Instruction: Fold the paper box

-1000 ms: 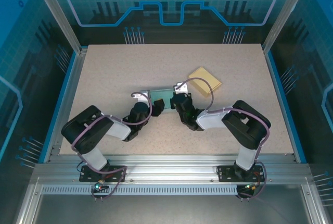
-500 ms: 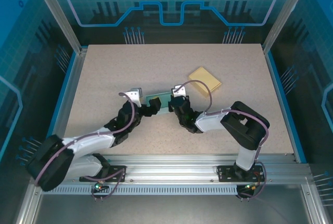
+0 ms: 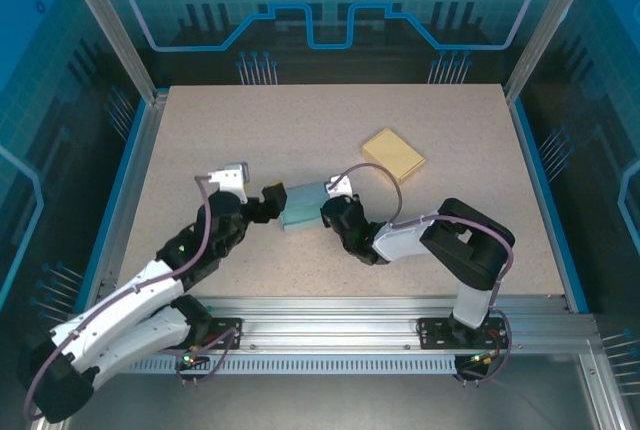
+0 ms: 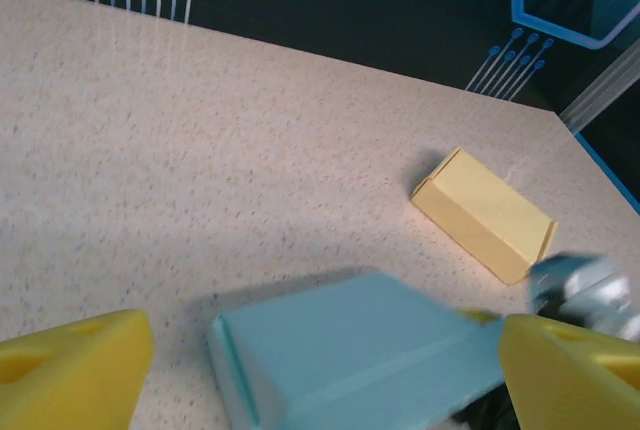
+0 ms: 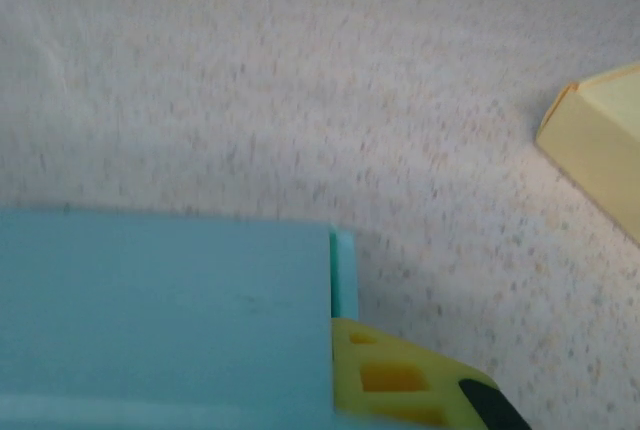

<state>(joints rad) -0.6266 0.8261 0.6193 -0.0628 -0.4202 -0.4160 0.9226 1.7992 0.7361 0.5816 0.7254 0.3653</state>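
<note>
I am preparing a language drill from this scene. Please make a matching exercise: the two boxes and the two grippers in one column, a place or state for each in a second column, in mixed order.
Column 1
1. blue box
2. yellow box
3. left gripper
4. right gripper

Column 2
A. open wide
B. alone, farther back on the table, to the right
C. between the two grippers
D. shut on the blue box's end

Pairs: 1-C, 2-B, 3-A, 4-D
</note>
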